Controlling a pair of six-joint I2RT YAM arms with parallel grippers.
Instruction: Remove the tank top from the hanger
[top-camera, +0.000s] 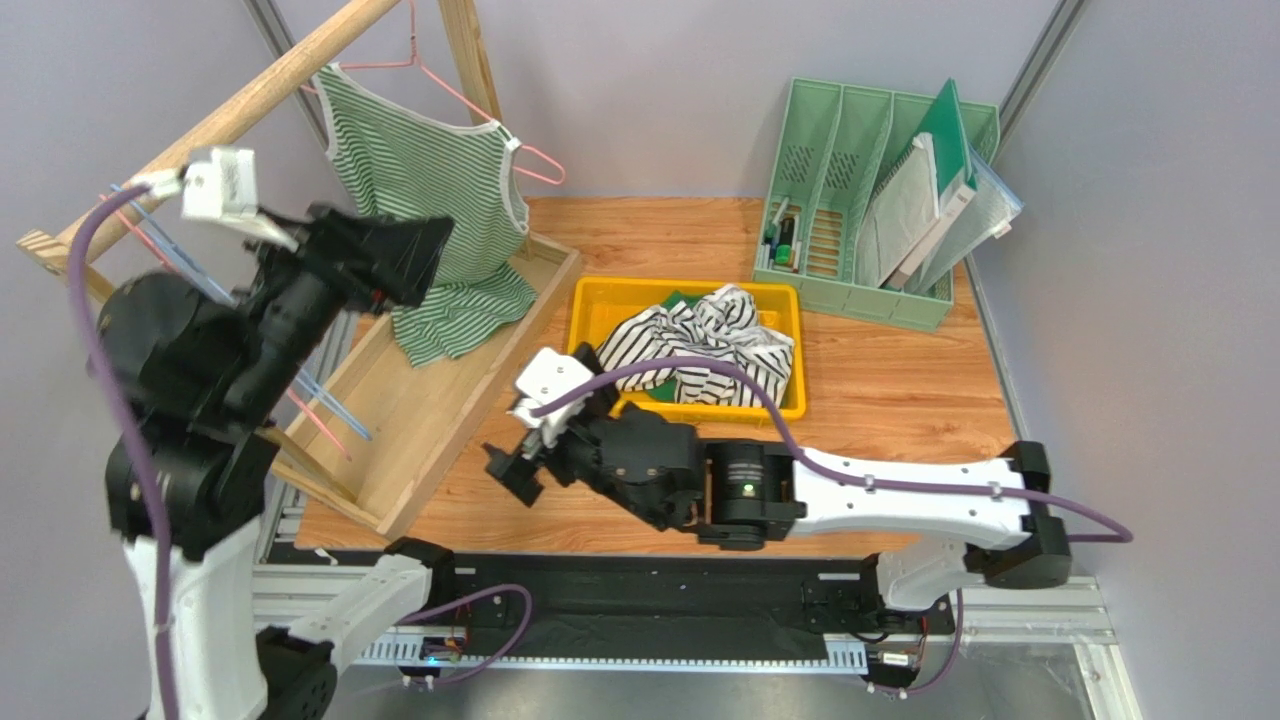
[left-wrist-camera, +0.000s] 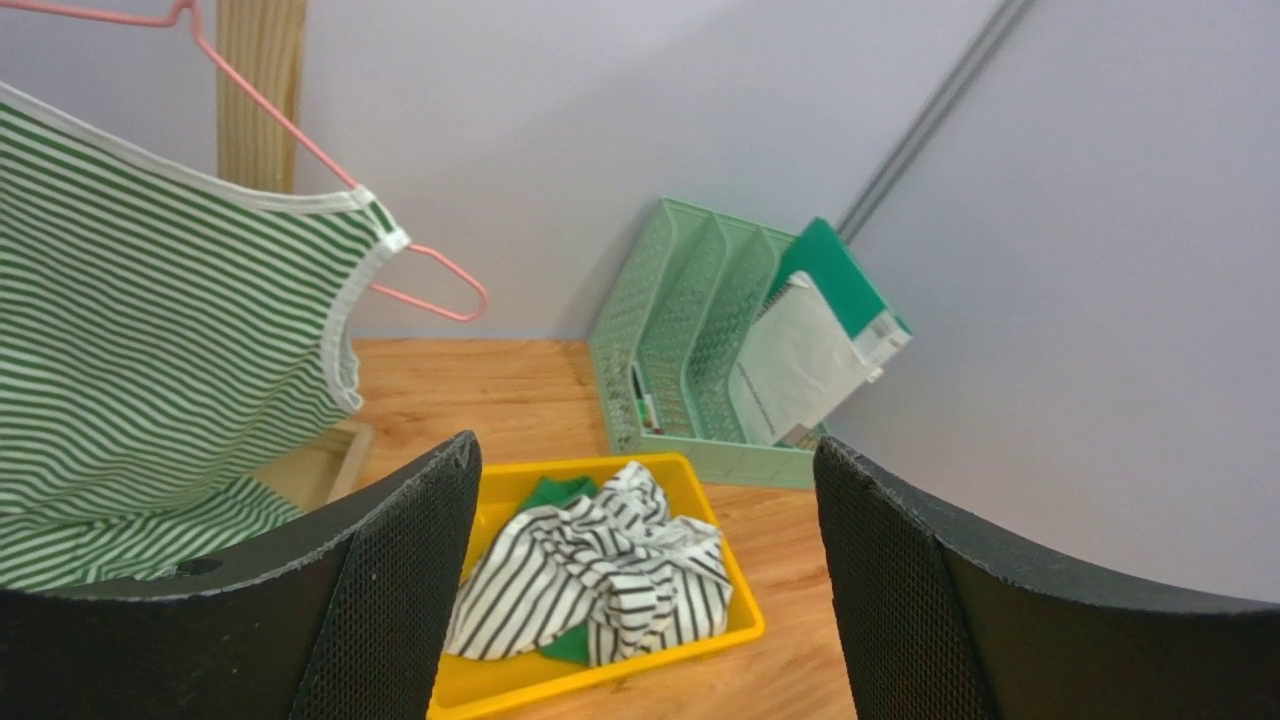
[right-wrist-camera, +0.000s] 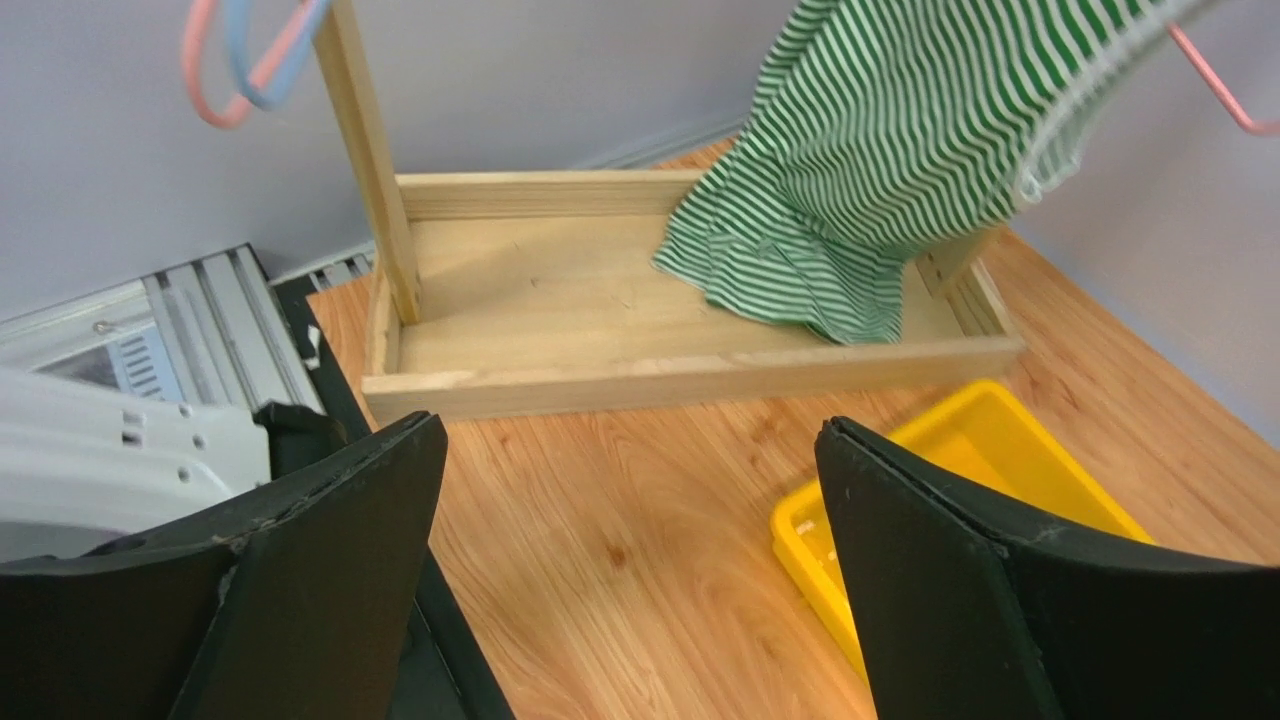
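Observation:
A green-and-white striped tank top (top-camera: 428, 203) hangs on a pink hanger (top-camera: 511, 143) from the wooden rack's rail (top-camera: 241, 105); its hem drapes into the rack's base tray (top-camera: 413, 398). It also shows in the left wrist view (left-wrist-camera: 150, 360) and the right wrist view (right-wrist-camera: 902, 150). My left gripper (top-camera: 428, 248) is raised, open and empty, right beside the top's lower left part. My right gripper (top-camera: 519, 468) is open and empty, high over the table in front of the rack's base.
A yellow bin (top-camera: 789, 353) holds crumpled black-and-white striped and green clothes (top-camera: 699, 353). A green file organizer (top-camera: 879, 195) with folders stands at the back right. More pink and blue hangers (top-camera: 323, 405) hang at the rack's near end.

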